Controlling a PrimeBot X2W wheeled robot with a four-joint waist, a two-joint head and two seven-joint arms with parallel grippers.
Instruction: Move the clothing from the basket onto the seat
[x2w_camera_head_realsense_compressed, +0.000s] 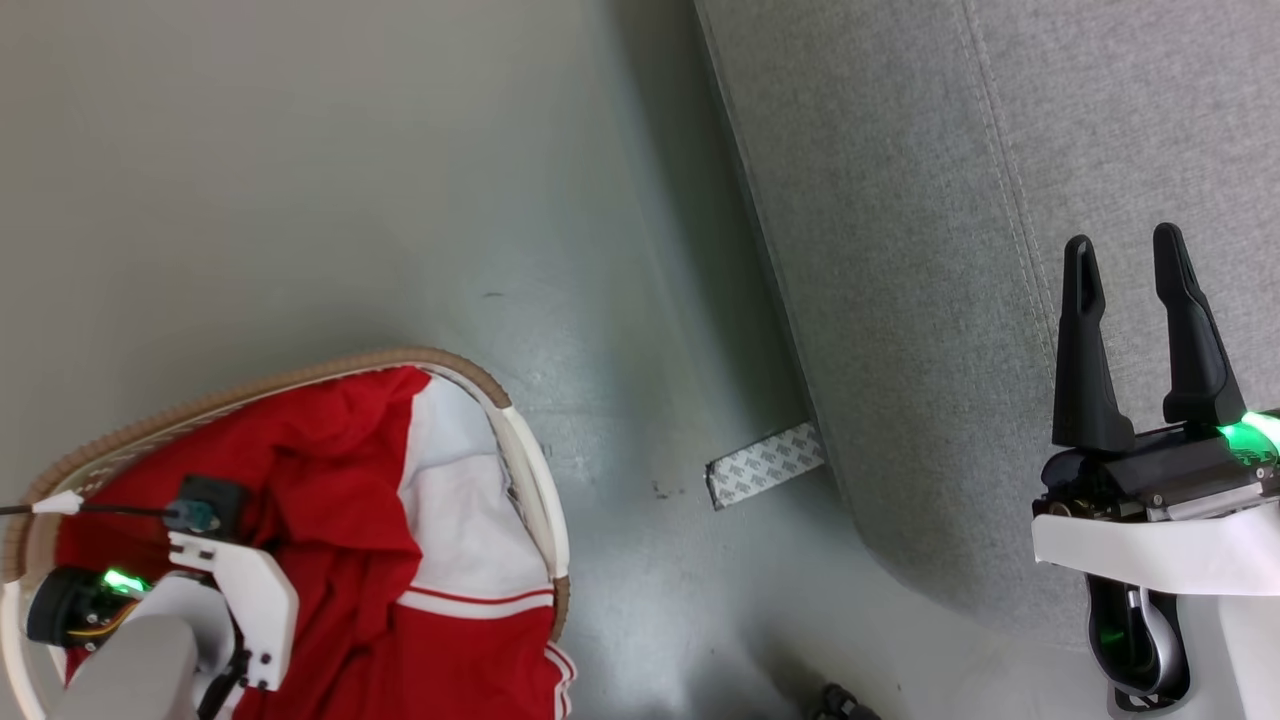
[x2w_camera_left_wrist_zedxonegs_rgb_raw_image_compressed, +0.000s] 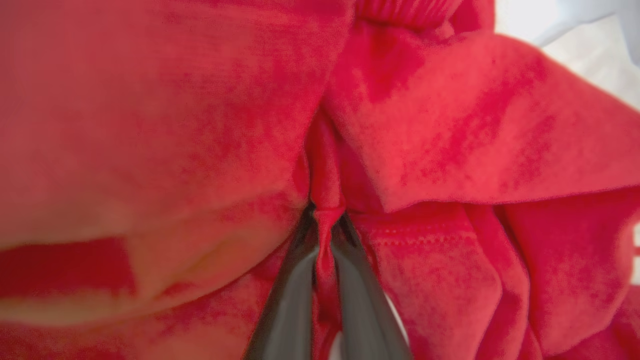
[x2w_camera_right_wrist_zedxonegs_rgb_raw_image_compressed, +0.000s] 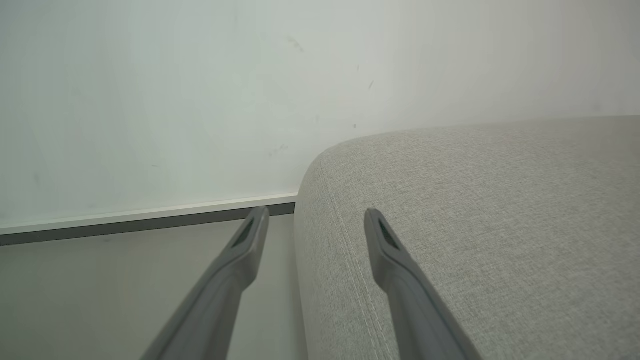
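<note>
A: Far left first. What does the head view give?

B: Basket (x2w_camera_head_realsense_compressed: 533, 478) on the floor (x2w_camera_head_realsense_compressed: 300, 150), near left, brown rim over a white wall. The clothing (x2w_camera_head_realsense_compressed: 330, 520) is heaped inside it, red, with the white stripe toward the basket's right side. The left arm's wrist (x2w_camera_head_realsense_compressed: 235, 590) sits over the red part, and from up there its body hides the fingers.

A: And the left wrist view?

B: That one reads the grip. Left claw (x2w_camera_left_wrist_zedxonegs_rgb_raw_image_compressed: 326, 220) is all but closed, two dark fingers (x2w_camera_left_wrist_zedxonegs_rgb_raw_image_compressed: 292, 300) pinching a narrow ridge of red fabric between their tips. Loose folds lie all round, with a patch of white at the upper right corner. Close and a bit blurred.

A: Middle ground?

B: Bare floor between basket and seat. A short patterned strip (x2w_camera_head_realsense_compressed: 765, 463) lies on the floor, touching the seat's base.

A: Right side?

B: The seat (x2w_camera_head_realsense_compressed: 950, 250), light grey weave, is well apart from the basket. Right claw (x2w_camera_head_realsense_compressed: 1123, 236) hangs over it, fingers spread wide, nothing between them.

A: What does the right wrist view add?

B: The seat's rounded padded edge with its stitched seam. One finger is over the floor, the other over the cushion. Beyond them, a pale wall (x2w_camera_right_wrist_zedxonegs_rgb_raw_image_compressed: 200, 100) and a skirting board (x2w_camera_right_wrist_zedxonegs_rgb_raw_image_compressed: 150, 214).
</note>
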